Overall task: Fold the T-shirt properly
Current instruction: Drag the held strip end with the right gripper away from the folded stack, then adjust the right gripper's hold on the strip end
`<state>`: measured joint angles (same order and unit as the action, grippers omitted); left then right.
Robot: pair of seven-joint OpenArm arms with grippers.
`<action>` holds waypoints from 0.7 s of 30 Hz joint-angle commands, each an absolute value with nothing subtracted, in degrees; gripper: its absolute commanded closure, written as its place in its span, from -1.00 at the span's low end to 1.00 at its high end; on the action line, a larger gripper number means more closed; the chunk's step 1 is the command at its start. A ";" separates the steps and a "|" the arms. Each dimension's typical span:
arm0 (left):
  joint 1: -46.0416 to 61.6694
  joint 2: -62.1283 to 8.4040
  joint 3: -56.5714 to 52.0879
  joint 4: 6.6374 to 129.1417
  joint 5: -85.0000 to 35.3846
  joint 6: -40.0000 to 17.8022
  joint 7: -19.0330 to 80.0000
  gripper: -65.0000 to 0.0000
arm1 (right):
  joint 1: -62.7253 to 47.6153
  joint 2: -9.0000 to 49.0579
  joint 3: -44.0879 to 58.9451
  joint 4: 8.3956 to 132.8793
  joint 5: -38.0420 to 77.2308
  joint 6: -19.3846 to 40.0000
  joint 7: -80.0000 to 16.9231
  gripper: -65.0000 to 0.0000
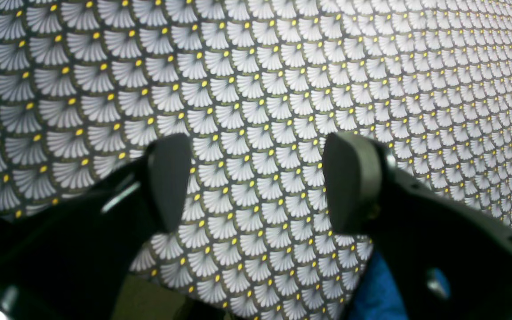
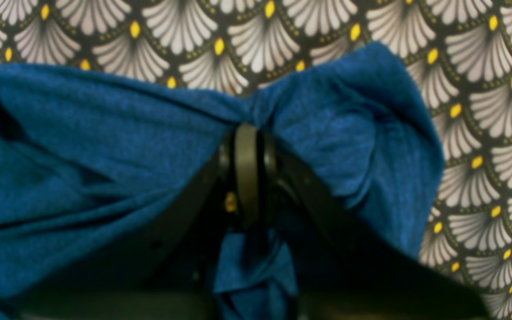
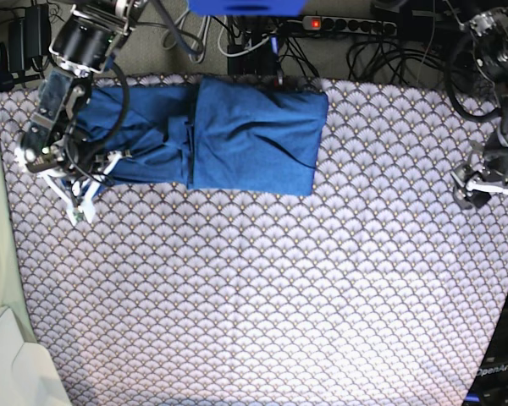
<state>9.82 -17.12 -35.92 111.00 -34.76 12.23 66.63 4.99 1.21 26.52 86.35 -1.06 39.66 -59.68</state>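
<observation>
The blue T-shirt (image 3: 254,135) lies partly folded at the far edge of the scallop-patterned cloth (image 3: 262,288); its right part is a neat rectangle, its left part is bunched. My right gripper (image 2: 248,133) is shut on a gathered fold of the T-shirt (image 2: 105,146), at the shirt's left end in the base view (image 3: 86,176). My left gripper (image 1: 258,155) is open and empty above bare patterned cloth (image 1: 256,80), with its pads (image 1: 169,182) wide apart. It hangs at the table's right edge (image 3: 476,188), far from the shirt. A bit of blue (image 1: 376,293) shows under it.
Cables and a power strip (image 3: 347,25) run along the back behind the shirt. A pale green and white surface (image 3: 4,338) borders the cloth on the left. The cloth's right edge lies just past my left arm.
</observation>
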 commanded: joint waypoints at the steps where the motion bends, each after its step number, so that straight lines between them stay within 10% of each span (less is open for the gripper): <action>1: 9.36 -17.89 -36.35 111.87 -35.03 12.26 65.80 -0.40 | 5.41 1.98 27.03 87.78 -1.10 40.00 -59.38 1.00; 21: 9.27 -17.89 -36.26 111.87 -35.03 12.26 65.80 -0.40 | 2.59 -0.48 35.82 92.97 -0.84 40.00 -60.18 1.00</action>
